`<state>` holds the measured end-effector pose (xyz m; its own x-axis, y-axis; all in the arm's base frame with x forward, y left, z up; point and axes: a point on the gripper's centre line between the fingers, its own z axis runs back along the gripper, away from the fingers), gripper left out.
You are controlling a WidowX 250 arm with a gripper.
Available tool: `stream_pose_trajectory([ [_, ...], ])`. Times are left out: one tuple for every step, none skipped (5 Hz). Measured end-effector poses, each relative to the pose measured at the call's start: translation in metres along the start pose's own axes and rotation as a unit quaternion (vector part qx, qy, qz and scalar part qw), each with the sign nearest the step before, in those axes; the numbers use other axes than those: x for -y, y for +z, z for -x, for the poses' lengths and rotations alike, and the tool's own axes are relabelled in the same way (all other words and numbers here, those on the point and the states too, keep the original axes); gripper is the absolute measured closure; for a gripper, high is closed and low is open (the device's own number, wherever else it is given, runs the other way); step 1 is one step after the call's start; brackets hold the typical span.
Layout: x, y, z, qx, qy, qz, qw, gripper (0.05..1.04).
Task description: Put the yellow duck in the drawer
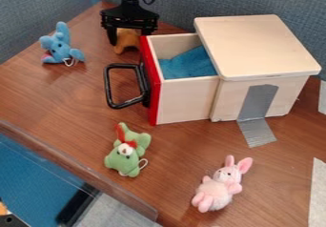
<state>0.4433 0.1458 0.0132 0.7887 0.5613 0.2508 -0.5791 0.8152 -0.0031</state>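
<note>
The gripper (130, 37) hangs at the top of the frame, left of centre, its two fingers spread, with a gap between them and neither seen pressed inward. Straight below its palm, within that gap, is the orange-tan toy (126, 45), most likely the duck, being the nearest to yellow of the soft toys. Its upper part is hidden by the gripper; what can be seen runs roughly up and down the frame, so the fingers stand to either side of its long axis, a fair line for a pinch. Whether either finger touches it, one cannot tell.

Just beside the toy, to the right and lower, comes the red front (153, 80) of the drawer (186, 99), pulled out of the wooden box (255, 45). The next move probably calls for closing on the toy, lifting it clear of that front, and crossing right to let it down on the blue cloth (188, 63). The finger nearer the drawer might knock the red front.

Counted: one gripper, one drawer, one black handle (108, 85), one cloth, and four soft toys: the orange-tan one, a blue elephant (58, 47) at upper left, a green toy (127, 155) below centre, and a pink rabbit (218, 188) at lower right.
</note>
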Motion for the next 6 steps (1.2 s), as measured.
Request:
stream_pose_trajectory([
  [0.002, -0.010, -0.002, -0.001, 0.005, -0.005, 1.0000, 0.082],
  [0.002, -0.017, -0.004, -0.006, -0.002, -0.007, 1.0000, 0.128],
  [0.005, -0.018, -0.005, -0.005, -0.006, 0.005, 1.0000, 0.325],
  [0.005, -0.018, -0.005, -0.006, -0.010, 0.014, 0.9998, 0.444],
  [0.005, -0.017, 0.001, -0.016, -0.016, 0.017, 0.9996, 0.480],
  [0.021, 0.016, 0.010, -0.002, -0.037, 0.036, 0.9987, 0.482],
])
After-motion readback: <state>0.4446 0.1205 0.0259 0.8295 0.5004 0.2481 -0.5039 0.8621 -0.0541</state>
